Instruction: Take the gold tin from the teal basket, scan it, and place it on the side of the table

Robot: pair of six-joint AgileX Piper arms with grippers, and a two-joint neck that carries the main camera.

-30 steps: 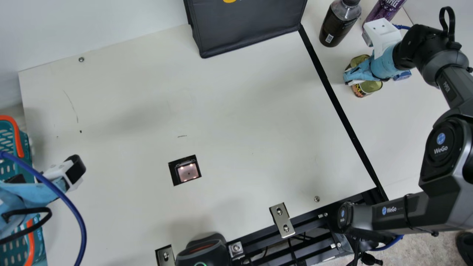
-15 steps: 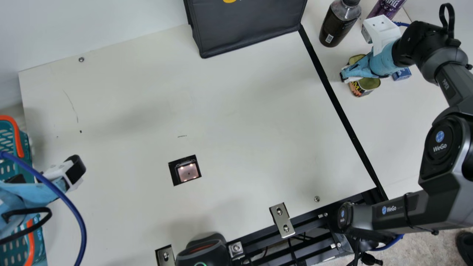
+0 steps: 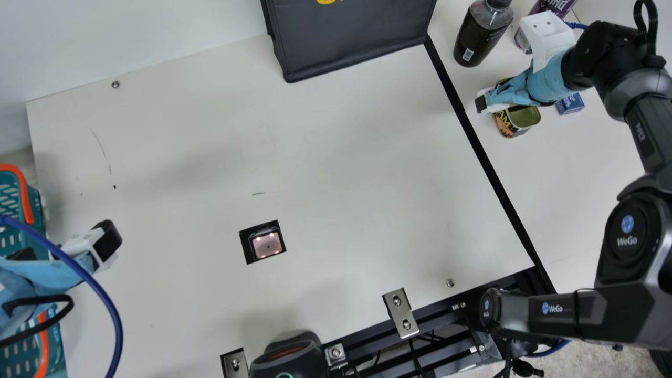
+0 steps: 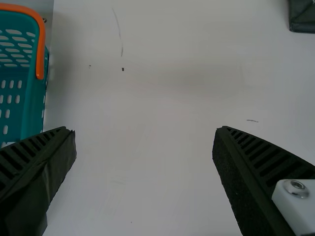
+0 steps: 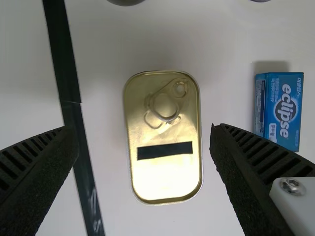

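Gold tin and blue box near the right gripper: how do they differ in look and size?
The gold tin has a metal lid with rounded corners and a pull ring; the blue box has printed faces and square corners. The tin looks larger than the box. Both rest on the table, on the same side of the black strip.

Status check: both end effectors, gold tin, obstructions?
Left end effector open near teal basket; right end effector open above gold tin. Tin lid-up, side of table. Blue box near tin, not touching.
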